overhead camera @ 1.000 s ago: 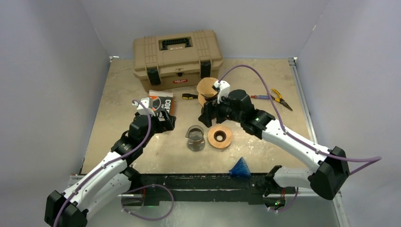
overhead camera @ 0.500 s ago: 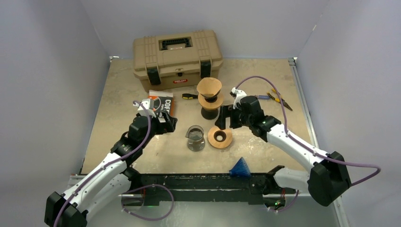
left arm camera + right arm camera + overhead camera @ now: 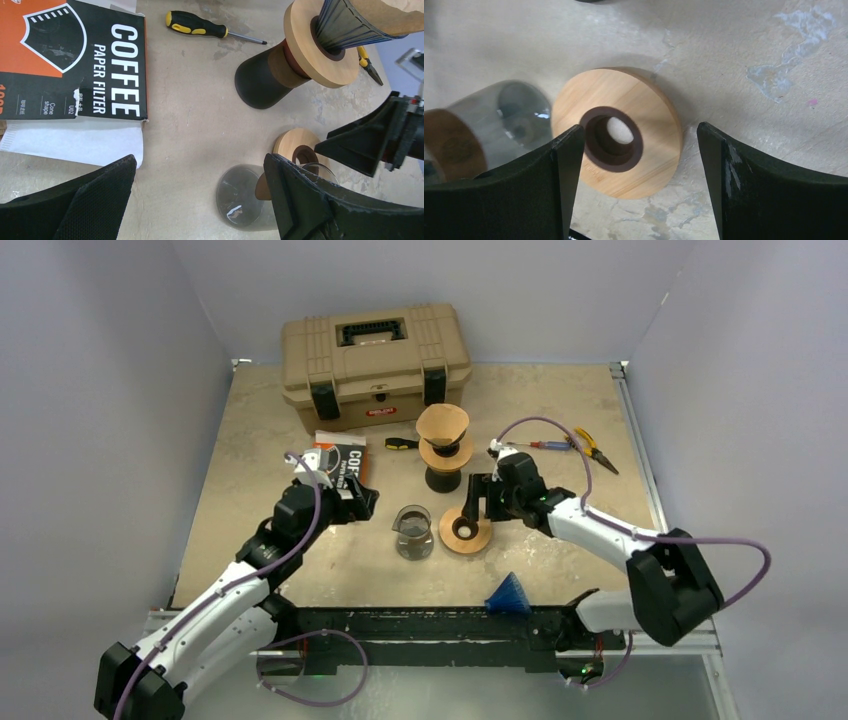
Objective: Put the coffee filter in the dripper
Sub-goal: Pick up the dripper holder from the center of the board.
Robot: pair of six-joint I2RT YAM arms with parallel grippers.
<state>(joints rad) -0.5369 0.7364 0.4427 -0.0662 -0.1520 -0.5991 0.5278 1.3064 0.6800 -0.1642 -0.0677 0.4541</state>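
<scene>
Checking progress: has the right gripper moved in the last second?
Yes. The right gripper drew back from the dripper, nearward, and is now over the wooden ring.

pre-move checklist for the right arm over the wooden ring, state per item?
1. ok: paper filter sits in the dripper on the black stand.
2. ok: right gripper open, one finger over the wooden ring, the other off its right edge, nothing held.
3. ok: ring lies flat on the table.
4. cannot tell: clearance between ring and glass carafe; they look very close.
5. ok: left gripper open and empty.
</scene>
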